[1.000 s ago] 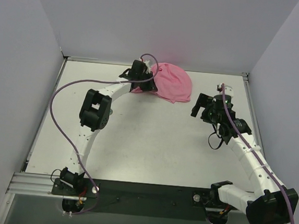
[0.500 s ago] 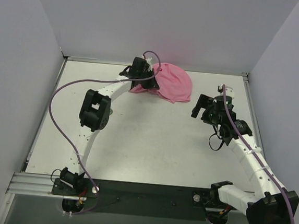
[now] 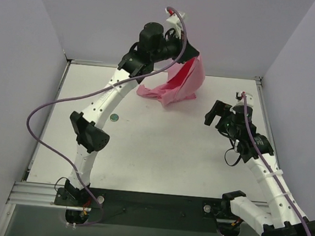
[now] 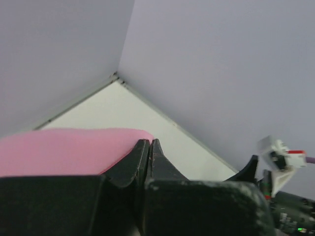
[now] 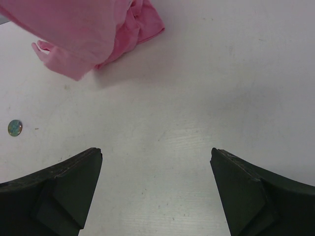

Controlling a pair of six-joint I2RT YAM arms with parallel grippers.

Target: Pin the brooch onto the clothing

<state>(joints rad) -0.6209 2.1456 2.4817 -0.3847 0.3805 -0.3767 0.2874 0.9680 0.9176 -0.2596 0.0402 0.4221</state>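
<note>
While left hand (image 4: 149, 145) pinches clothing (image 3: 180, 84) aloft, right hand (image 5: 155, 155) hovers wide open.

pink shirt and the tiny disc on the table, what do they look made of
Pink shirt: soft matte fabric; hangs in folds from the left gripper. Disc: hard-looking, shiny green-blue, perhaps enamel or glass; too small to be sure.

Shirt (image 3: 183, 79) is seen as plain pink, no print; inner folds are shaded near red. Brooch (image 5: 15, 128) is read as dark green from above, mottled teal-green in the right wrist view. Table (image 3: 160, 151) is noted white with faint grain. Walls (image 3: 220, 29) are logged pale lilac-grey, unpatterned. Left arm (image 3: 107, 94) and right arm (image 3: 268, 172) are finished white with black joints. Left gripper (image 4: 149, 143) and right gripper (image 5: 156, 155) are black. Cables (image 3: 42, 113) are purple.
</note>
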